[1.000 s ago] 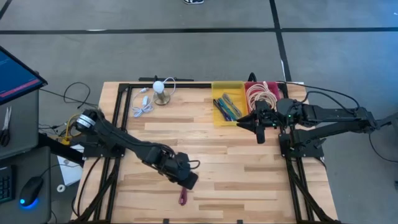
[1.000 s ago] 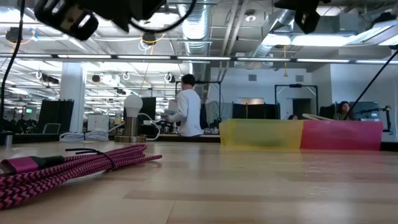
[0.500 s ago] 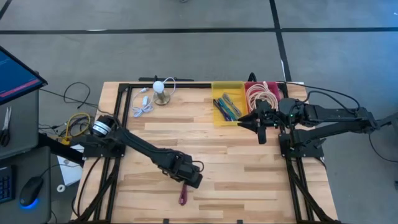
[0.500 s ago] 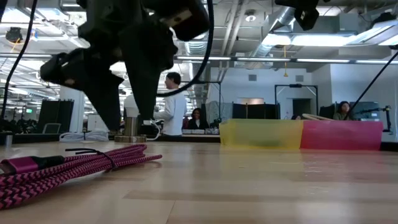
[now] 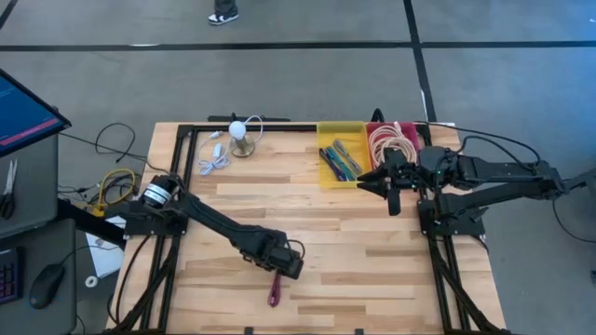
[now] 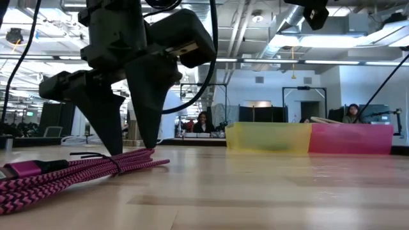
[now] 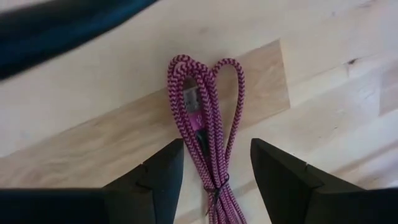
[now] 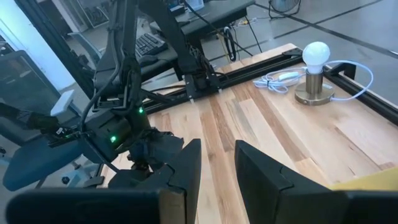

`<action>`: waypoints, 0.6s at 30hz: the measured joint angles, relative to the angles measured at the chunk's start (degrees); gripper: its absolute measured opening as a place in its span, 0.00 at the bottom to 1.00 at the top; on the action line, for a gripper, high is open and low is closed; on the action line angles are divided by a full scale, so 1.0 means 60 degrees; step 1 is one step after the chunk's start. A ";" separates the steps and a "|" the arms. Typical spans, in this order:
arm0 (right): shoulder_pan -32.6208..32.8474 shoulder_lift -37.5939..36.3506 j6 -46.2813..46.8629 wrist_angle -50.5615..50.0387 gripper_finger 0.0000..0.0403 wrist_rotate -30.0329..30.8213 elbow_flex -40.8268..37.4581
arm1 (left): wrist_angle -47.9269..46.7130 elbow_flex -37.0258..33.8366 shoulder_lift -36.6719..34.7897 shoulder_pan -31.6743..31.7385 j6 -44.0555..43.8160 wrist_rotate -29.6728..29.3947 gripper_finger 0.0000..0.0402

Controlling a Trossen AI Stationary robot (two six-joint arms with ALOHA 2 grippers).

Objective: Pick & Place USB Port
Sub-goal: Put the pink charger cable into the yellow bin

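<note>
We are now straddling the coiled magenta braided USB cable (image 7: 208, 130) with our lowered left gripper (image 7: 214, 171), fingers apart, ready to close.

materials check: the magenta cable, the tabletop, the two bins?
Magenta cable: looks like braided fabric sleeve, matte, going by the woven zigzag pattern. Tabletop: wood planks, with visible grain and seams, smooth finish. Yellow bin and pink bin: likely plastic; tinted walls look translucent.

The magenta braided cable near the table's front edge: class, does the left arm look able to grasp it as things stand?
Probably yes. The left gripper is open, its fingers straddling the magenta cable, with nothing else between them.
</note>
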 joint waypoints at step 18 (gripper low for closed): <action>-0.0002 -0.0066 -0.0004 0.0000 0.23 0.0004 0.0000 | 0.1272 -0.0885 0.0059 0.0052 -0.0602 -0.0354 0.43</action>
